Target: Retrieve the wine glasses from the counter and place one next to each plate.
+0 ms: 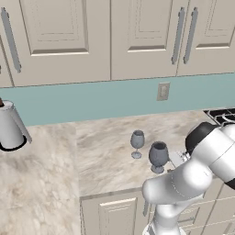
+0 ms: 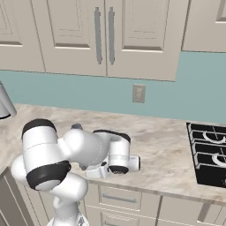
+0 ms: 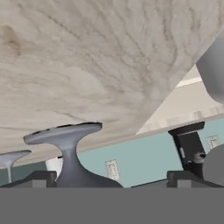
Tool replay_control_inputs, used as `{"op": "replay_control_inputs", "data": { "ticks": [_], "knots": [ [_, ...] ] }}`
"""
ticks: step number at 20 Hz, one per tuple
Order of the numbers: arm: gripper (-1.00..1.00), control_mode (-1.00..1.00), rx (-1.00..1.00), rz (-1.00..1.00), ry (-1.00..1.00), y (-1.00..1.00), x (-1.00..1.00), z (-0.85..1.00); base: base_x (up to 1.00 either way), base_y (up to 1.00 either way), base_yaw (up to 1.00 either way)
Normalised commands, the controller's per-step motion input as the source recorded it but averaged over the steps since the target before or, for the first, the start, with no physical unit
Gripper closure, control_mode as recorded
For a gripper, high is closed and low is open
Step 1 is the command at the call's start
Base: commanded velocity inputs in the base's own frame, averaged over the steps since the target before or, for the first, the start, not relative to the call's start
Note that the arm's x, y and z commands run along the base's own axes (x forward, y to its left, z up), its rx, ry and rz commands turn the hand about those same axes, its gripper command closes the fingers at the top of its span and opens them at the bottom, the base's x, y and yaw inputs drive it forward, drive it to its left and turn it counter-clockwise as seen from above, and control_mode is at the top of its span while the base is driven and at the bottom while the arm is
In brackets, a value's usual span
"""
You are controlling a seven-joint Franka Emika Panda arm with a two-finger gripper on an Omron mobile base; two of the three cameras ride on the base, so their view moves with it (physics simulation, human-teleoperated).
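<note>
Two smoky grey-blue wine glasses stand upright on the beige marbled counter [image 1: 105, 151]: a narrower one [image 1: 137, 143] and a wider-bowled one [image 1: 158, 156] just to its right, near the front edge. The hand view is rolled upside down. There the wider glass [image 3: 65, 135] shows its round foot and stem, and its bowl lies low between my finger tips, nearer the left tip. The other glass's foot [image 3: 13, 156] sits at the far left. My gripper [image 3: 113, 178] is open and holds nothing. My white hand [image 2: 112, 167] hovers low over the counter's front edge. The plates are out of view.
A white paper towel roll on a black base [image 1: 9, 127] stands at the far left of the counter. A black stove [image 2: 209, 154] lies to the right. Behind the counter runs a teal backsplash with an outlet [image 1: 163, 91], under cream wall cabinets [image 1: 69, 36].
</note>
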Motion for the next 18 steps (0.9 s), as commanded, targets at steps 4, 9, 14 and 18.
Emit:
{"op": "replay_control_inputs", "data": {
  "ticks": [4,9,14,18],
  "knots": [
    [-1.00,-1.00,0.00,-0.04,0.00,0.03,0.18,0.00,0.00,0.00,0.00],
    [-1.00,-1.00,0.00,-0.04,0.00,0.06,0.12,-0.02,0.00,0.00,0.00],
    [-1.00,-1.00,-0.01,-0.04,0.01,0.26,0.04,-0.16,0.00,0.00,0.00],
    [-1.00,-1.00,-0.01,-0.04,0.00,0.37,0.03,-0.09,0.00,0.00,0.00]
  ]
}}
